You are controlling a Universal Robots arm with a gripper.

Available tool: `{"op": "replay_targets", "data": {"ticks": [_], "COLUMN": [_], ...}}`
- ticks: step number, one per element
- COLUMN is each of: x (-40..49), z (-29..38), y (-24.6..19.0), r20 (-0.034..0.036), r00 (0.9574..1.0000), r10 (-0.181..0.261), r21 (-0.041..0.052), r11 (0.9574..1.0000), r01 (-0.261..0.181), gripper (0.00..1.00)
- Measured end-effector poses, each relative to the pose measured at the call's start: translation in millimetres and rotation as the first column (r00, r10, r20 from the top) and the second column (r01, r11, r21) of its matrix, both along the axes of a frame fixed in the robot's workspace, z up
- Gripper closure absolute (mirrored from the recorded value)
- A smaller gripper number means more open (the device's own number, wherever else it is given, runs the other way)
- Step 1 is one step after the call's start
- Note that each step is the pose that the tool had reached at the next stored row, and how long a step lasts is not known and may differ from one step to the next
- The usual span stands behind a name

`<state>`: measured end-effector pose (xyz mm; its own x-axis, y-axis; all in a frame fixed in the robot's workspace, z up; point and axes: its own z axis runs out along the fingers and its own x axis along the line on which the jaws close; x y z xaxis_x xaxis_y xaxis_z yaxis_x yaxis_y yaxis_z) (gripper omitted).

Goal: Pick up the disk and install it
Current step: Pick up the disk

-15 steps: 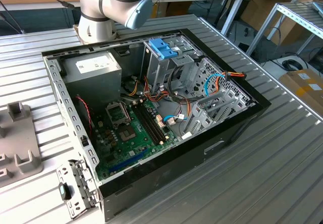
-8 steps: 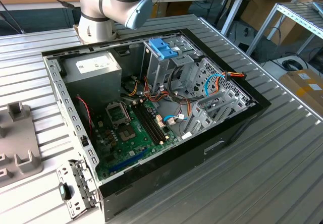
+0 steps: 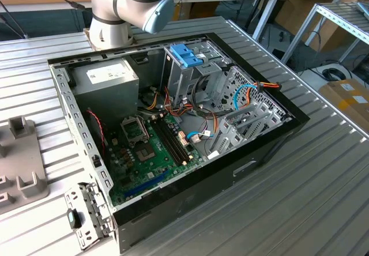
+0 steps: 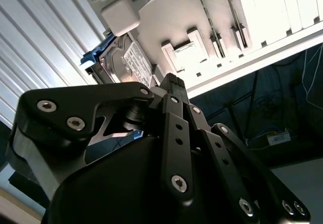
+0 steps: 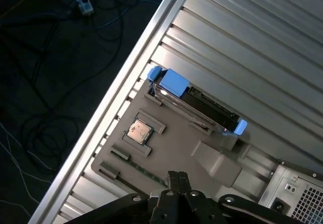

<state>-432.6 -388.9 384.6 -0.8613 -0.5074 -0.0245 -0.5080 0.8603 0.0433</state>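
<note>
First wrist view: tool (image 5: 176, 175) is hovering near disk (image 5: 194, 102), fingers pressed together, gripping nothing; disk is standing edgewise in grey holder (image 5: 171, 146), likely presenting an edge for grasping.

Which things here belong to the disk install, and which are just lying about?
Job: disk, standing in grey fixture tray; gripper, shut and empty; open computer case; drive cage.
Lying about: square chip in tray; metal bracket beside case; floor cables.
</note>
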Motion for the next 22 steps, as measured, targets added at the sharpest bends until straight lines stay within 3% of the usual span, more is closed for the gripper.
{"op": "replay_targets", "data": {"ticks": [22], "x": [0.0], "z": [0.0], "y": [0.0], "r20": [0.0], "r00": [0.9974], "r10": [0.072], "r21": [0.0], "r11": [0.9974], "r01": [-0.072], "gripper": [0.9]}}
